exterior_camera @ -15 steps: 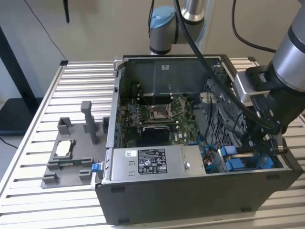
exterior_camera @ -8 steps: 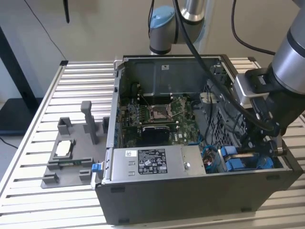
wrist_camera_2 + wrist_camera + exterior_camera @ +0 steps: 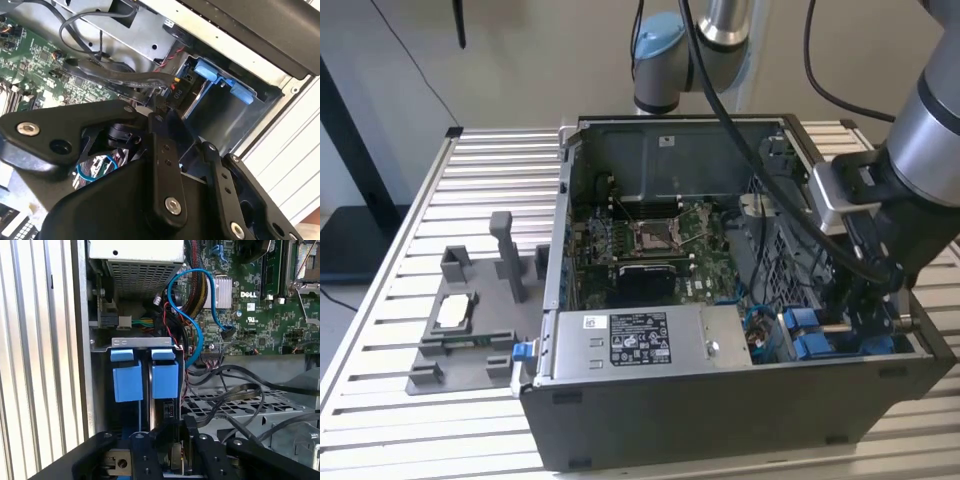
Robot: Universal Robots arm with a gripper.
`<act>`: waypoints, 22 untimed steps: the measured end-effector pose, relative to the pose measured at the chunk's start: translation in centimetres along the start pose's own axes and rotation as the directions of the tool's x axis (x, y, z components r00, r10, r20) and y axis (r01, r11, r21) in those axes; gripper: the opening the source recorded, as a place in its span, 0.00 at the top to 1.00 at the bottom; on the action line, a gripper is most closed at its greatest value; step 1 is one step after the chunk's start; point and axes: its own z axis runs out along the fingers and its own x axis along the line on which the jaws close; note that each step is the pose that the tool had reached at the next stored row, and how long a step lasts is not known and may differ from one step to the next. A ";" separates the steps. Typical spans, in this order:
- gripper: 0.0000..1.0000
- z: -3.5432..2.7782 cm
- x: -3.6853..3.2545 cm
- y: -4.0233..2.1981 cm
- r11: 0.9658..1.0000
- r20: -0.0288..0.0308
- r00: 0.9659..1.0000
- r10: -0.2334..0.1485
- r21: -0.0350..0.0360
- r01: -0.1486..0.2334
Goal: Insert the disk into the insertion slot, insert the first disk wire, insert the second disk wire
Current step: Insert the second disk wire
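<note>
Exterior view first: a dark grey case [image 3: 720, 440] lies open side up on a worktop [image 3: 390, 300] of ribbed aluminium slats. The slot [image 3: 820, 335] is in the case's near corner at the exterior view's right, just beside the labelled silver power box [image 3: 640, 345]. It is a narrow bay of dark plastic and perforated metal, and its mouth faces up out of the case. Two bright blue tabs [image 3: 145, 380] stand side by side at its edge under a silver bracket. Its long axis runs down into the case, away from the tabs, along the case wall. I cannot tell whether the disk is seated in it.

The arm [image 3: 930, 150] reaches down from the exterior view's right, and the end effector [image 3: 170, 435] hangs right over the slot's mouth, close to the tabs. I cannot tell whether it grips anything. In the second wrist view a flat black wire [image 3: 125, 77] crosses the green board and ends in a plug [image 3: 177, 91] just beside the end effector's tip. A blue wire [image 3: 200, 330] loops over the board near the bay.

At the exterior view's left a grey fixture [image 3: 460, 340] carrying a small silver chip [image 3: 455, 312] stands on the worktop, well apart from the case. A pale wall is behind, with the arm's blue-capped base [image 3: 660, 60] against it.
</note>
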 end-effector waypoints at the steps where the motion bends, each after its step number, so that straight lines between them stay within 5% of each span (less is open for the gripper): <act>1: 0.76 -0.04 0.02 0.00 1.000 -0.001 1.000 0.000 0.000 0.000; 16: 0.76 -0.32 0.19 -0.02 1.000 0.000 1.000 0.001 -0.005 -0.001; 22: 0.69 -0.33 0.19 -0.02 1.000 0.000 1.000 0.001 -0.005 -0.001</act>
